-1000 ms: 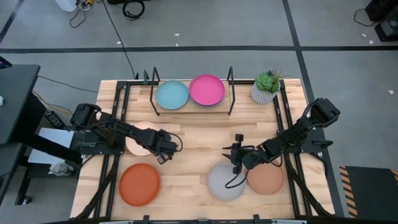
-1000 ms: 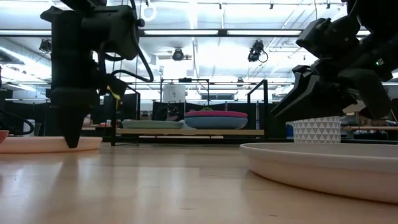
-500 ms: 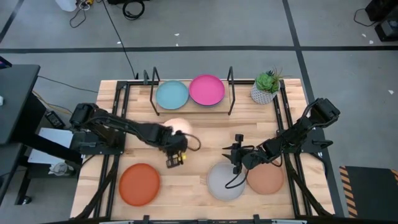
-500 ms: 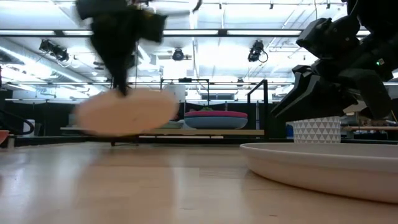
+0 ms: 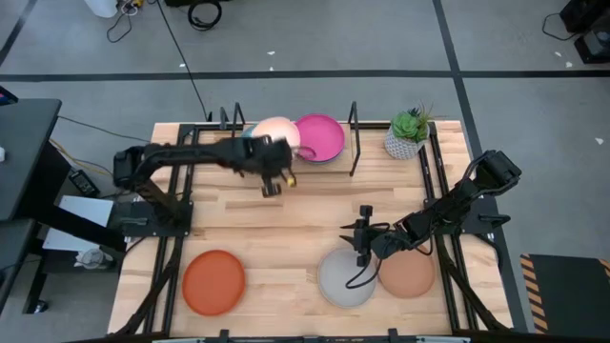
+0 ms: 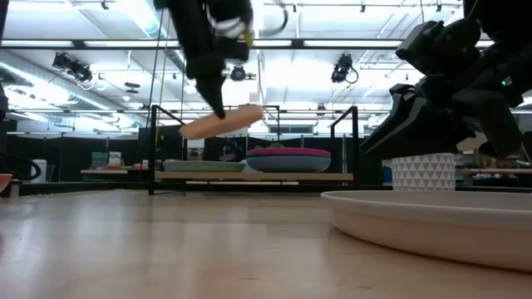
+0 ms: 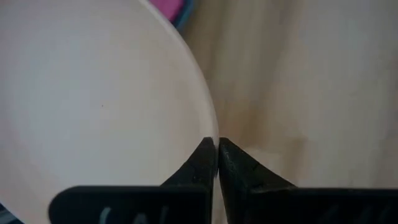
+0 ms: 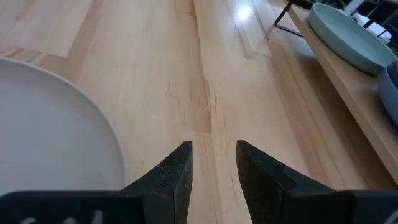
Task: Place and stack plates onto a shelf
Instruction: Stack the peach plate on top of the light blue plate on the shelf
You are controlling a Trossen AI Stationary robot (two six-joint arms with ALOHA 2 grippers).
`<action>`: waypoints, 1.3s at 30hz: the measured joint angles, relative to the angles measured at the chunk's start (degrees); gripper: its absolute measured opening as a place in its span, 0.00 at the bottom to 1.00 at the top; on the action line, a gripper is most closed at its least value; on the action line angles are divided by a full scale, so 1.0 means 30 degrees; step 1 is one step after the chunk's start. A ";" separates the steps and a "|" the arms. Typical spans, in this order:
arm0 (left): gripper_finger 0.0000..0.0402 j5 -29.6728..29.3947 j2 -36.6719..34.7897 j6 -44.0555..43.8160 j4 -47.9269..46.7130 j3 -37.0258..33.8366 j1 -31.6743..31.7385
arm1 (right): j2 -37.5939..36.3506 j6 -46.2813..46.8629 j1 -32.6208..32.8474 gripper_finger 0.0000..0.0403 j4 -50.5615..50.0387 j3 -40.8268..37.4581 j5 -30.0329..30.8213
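My left gripper (image 5: pixel 276 162) is shut on a cream plate (image 5: pixel 274 133), which it holds in the air over the shelf (image 6: pixel 249 175). The plate hangs above a light blue plate (image 6: pixel 204 165) that lies on the shelf's left half. A pink plate (image 5: pixel 321 138) sits on the right half, with a blue rim showing under it. My right gripper (image 5: pixel 364 238) stands open and low at the far edge of a grey plate (image 5: pixel 345 278), with nothing between its fingers (image 8: pixel 180 168). My left gripper pinches the cream plate's rim (image 7: pixel 210 134) between its two fingers. They slant down at the plate's edge nearest the table's front (image 6: pixel 218 112). The plate is lifted clear of the shelf and tilted, one side lower than the other.
An orange plate (image 5: pixel 213 282) lies at the near left and a tan plate (image 5: pixel 408 274) at the near right, beside the grey one. A potted plant (image 5: pixel 408 133) stands to the right of the shelf. Black uprights (image 5: pixel 354 124) frame the shelf.
My left gripper has lifted the cream plate off the table's left side. It has carried the plate up, toward the far edge and rightward, to a spot above the shelf, rolling as it went. The plate has gone from flat on the table to tilted in the air.
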 joint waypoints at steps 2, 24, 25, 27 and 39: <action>0.04 0.1541 0.0010 0.0858 -0.0018 -0.0190 0.1575 | 0.0000 -0.0320 0.0000 0.32 -0.0015 0.0000 0.0005; 0.04 0.4961 0.0018 0.5578 0.0433 -0.1508 0.5228 | 0.0007 -0.5762 -0.3352 0.32 0.3243 -0.0794 -0.0790; 0.04 0.4968 0.0018 0.5714 0.0418 -0.1508 0.5168 | 0.0007 -0.5856 -0.3580 0.32 0.3298 -0.0794 -0.1244; 0.04 0.4989 0.0018 0.6037 0.0342 -0.1508 0.5133 | 0.0007 -0.5916 -0.4041 0.32 0.3310 -0.0794 -0.2312; 0.04 0.4275 0.0513 0.7187 -0.0378 -0.1508 0.5033 | 0.0007 -0.5918 -0.5454 0.32 0.3634 -0.0801 -0.4286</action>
